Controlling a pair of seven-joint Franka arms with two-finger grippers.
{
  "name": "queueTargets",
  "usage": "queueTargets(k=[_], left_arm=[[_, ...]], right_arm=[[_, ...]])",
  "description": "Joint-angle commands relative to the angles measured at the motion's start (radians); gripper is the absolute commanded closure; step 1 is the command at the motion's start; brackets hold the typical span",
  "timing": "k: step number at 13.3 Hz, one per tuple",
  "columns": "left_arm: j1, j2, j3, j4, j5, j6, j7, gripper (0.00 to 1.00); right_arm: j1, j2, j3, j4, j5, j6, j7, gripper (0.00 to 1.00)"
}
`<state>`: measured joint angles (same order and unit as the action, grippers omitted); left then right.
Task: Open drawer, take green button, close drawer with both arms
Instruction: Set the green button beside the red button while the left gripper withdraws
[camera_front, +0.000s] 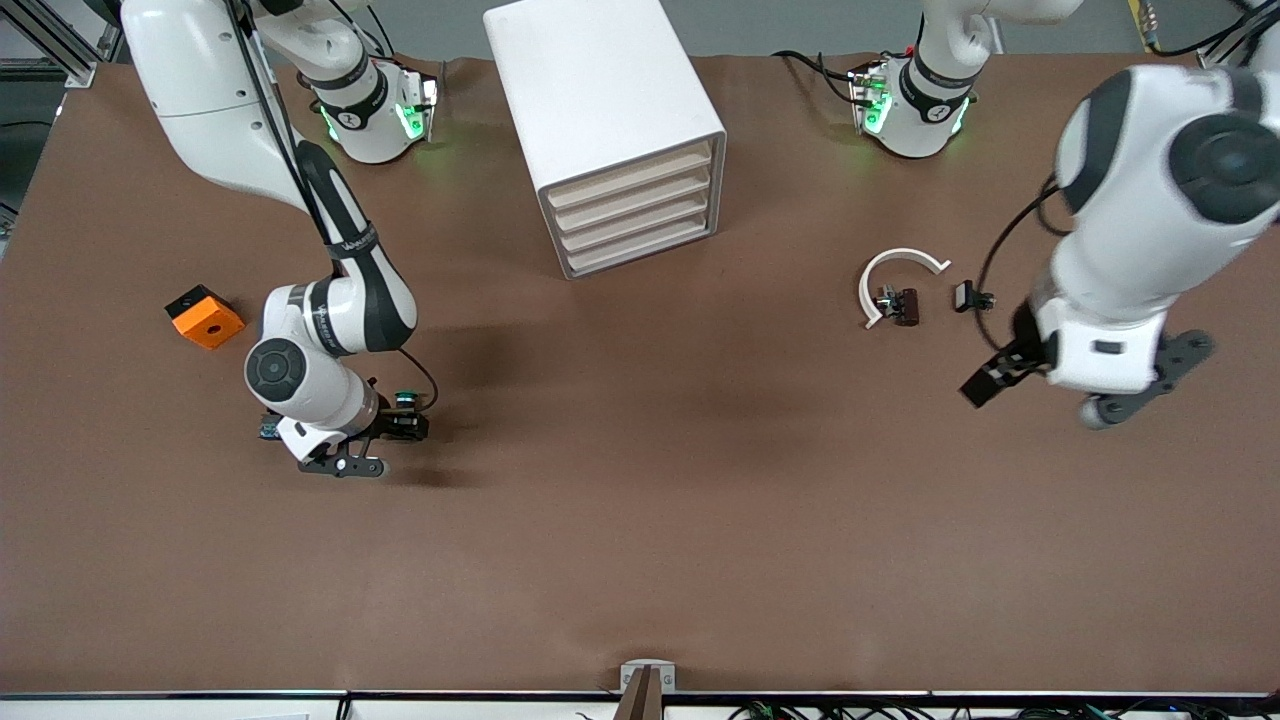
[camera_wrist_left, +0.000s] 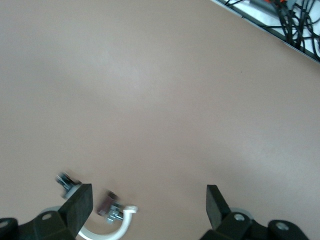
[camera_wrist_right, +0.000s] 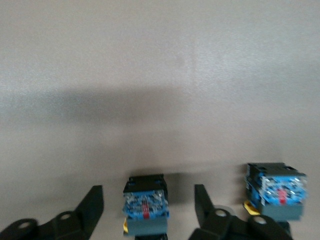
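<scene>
Button (camera_front: 405, 400) sits between the right gripper's (camera_wrist_right: 149, 192) parted fingers; left gripper (camera_wrist_left: 148, 189), fingers apart, hovers above the table (camera_front: 640, 500)

Brown-covered table (camera_front: 640, 520) under even light, grey floor along its edge.

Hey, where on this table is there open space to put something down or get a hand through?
Widest bare stretch: the table nearer the camera than the cabinet, midway between the arms' ends. Crowded: around the open right gripper over two buttons, near the orange block, and around the white clip by the open left gripper.
</scene>
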<state>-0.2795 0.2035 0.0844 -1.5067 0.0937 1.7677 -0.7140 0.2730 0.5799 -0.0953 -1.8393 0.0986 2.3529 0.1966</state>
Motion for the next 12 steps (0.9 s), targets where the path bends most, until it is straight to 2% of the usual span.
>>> queueTargets(k=[1, 4, 7, 9, 11, 12], left_arm=[[0.115, -0.088, -0.067, -0.037, 0.006, -0.074, 0.173, 0.00], [0.206, -0.159, -0.098, -0.047, 0.003, -0.164, 0.403, 0.00], [0.287, -0.216, -0.110, -0.056, -0.032, -0.210, 0.577, 0.00], [0.359, -0.263, -0.141, -0.095, -0.116, -0.214, 0.596, 0.00], [0.362, -0.282, -0.143, -0.098, -0.124, -0.232, 0.640, 0.00], [0.362, -0.285, -0.143, -0.098, -0.124, -0.238, 0.643, 0.00]], right_arm=[[-0.026, -0.047, 0.005, 0.103, 0.001, -0.209, -0.009, 0.00], [-0.057, -0.122, 0.005, 0.130, -0.003, -0.306, -0.014, 0.00], [-0.104, -0.221, 0.005, 0.144, -0.007, -0.473, -0.058, 0.00], [-0.135, -0.302, 0.003, 0.150, -0.010, -0.584, -0.066, 0.00], [-0.167, -0.376, 0.002, 0.155, -0.019, -0.657, -0.080, 0.00], [-0.178, -0.415, 0.003, 0.153, -0.054, -0.682, -0.088, 0.00]])
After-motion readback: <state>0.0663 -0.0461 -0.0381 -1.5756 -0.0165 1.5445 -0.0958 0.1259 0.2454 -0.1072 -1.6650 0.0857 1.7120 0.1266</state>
